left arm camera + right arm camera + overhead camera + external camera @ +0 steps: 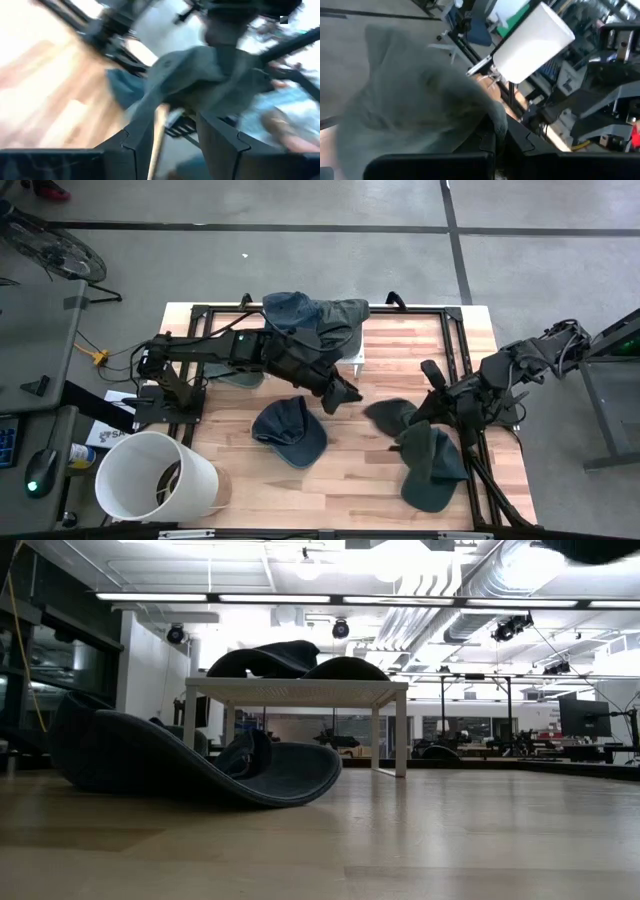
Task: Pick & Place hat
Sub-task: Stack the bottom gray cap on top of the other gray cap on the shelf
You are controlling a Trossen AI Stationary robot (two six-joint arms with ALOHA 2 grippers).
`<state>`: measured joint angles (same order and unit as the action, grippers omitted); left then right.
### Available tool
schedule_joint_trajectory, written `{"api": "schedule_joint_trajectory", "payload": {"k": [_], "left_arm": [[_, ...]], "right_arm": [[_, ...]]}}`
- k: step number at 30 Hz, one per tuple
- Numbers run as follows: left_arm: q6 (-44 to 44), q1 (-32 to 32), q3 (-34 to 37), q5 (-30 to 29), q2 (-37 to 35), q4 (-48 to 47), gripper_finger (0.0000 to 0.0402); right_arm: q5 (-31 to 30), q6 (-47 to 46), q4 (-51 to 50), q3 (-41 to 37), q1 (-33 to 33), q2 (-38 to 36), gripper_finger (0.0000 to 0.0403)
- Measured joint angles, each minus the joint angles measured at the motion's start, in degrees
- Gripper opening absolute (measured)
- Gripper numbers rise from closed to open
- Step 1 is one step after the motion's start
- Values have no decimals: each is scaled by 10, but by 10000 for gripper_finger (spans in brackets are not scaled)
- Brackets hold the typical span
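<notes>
The wooden table (300, 480) carries several dark blue caps, with a white bucket (150, 475) off its 8 o'clock corner. At 12 o'clock, caps pile (315, 315) on a small white stand (300, 692). 1 cap (290, 430) lies flat near the centre. The left gripper (345, 395) hangs over the middle, fingers (137, 142) spread, nothing between them. At 4 o'clock, the right gripper (418, 418) pinches a cap (390, 415), beside another cap (432, 468).
</notes>
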<state>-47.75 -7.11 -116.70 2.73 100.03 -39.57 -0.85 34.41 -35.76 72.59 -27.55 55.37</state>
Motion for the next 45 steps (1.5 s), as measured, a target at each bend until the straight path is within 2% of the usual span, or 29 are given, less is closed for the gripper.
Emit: {"api": "schedule_joint_trajectory", "payload": {"k": [6,12,16,24,30,34,37,42,45], "left_arm": [[23,-2,0,-117,-19,-26,146],[65,-17,-1,-231,-49,-36,147],[116,-35,0,-322,-72,-50,147],[263,-65,-1,-479,-101,-60,147],[359,-76,0,-534,-115,-80,147],[409,-85,0,-590,-125,-109,147],[440,-92,0,-622,-133,-130,147],[466,-96,0,-635,-139,-145,147],[476,-94,0,-637,-141,-156,147]], "right_arm": [[-67,-55,-127,99,3,56,1],[-127,-131,-247,200,32,127,0],[-131,-192,-308,263,76,172,0],[-112,-199,-368,380,187,261,0],[-94,-213,-405,466,272,336,0],[-90,-232,-439,523,325,379,0],[-66,-244,-456,565,362,409,0],[-30,-252,-472,625,403,449,0],[-12,-254,-456,613,418,449,0]]}}
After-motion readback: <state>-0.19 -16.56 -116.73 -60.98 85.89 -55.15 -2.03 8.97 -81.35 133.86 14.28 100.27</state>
